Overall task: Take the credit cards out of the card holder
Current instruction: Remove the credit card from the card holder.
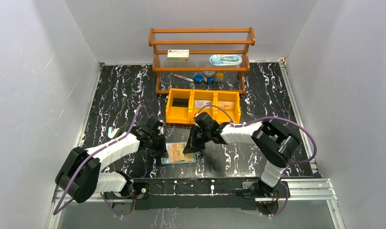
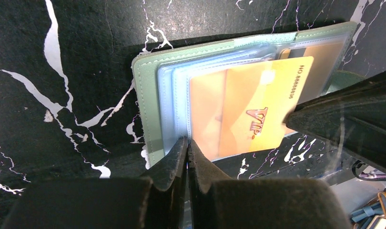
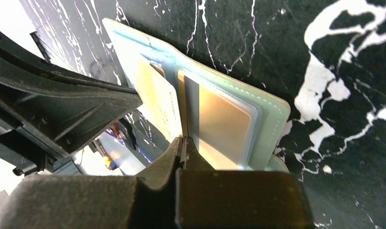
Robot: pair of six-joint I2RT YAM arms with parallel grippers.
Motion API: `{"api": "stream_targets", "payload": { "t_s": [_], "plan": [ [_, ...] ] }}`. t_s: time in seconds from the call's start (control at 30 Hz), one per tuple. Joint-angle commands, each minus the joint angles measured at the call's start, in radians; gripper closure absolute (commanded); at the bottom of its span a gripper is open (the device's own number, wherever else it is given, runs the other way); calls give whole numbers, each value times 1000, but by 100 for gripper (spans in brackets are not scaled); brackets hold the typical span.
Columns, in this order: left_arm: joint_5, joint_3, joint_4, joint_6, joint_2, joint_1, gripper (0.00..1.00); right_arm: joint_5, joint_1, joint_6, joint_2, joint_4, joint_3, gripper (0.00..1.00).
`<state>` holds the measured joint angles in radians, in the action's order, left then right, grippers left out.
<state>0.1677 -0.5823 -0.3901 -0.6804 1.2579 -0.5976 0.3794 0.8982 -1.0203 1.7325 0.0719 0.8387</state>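
Left hand (image 2: 187,145) is pinched shut on a sleeve edge of the card holder (image 2: 147,95); my right hand (image 3: 183,143), closed too, seems to grip the orange card (image 2: 248,109) just opposite.

Left arm (image 1: 116,146): reaches from the near-left base toward the centre, forearm low, wrist pitched down. Left gripper (image 2: 187,143): jaws closed, fingertips pressed together. Right arm (image 1: 243,132): elbow folded at the right, forearm extending left. Right gripper (image 3: 182,143): jaws closed, tips meeting. The two grippers face each other, near but apart.
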Motion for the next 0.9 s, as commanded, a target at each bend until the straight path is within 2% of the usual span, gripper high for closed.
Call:
{"api": "stream_targets", "payload": {
  "t_s": [0.0, 0.37, 0.6, 0.73, 0.87],
  "plan": [
    [-25, 0, -30, 22, 23, -1, 98, -10, -9, 12, -73, -25, -32, 100],
    [-37, -51, -62, 23, -37, -1, 87, -74, -21, 6, -95, -69, -20, 100],
    [-22, -79, -65, 18, -44, -1, 72, -45, -21, -14, -80, -23, -15, 99],
    [19, -106, -29, 14, -59, -1, 65, -46, -22, -25, -72, -14, -19, 98],
    [99, -104, 51, 7, -46, -1, 62, -54, -21, -29, -68, -18, -21, 98]
  ]
}}
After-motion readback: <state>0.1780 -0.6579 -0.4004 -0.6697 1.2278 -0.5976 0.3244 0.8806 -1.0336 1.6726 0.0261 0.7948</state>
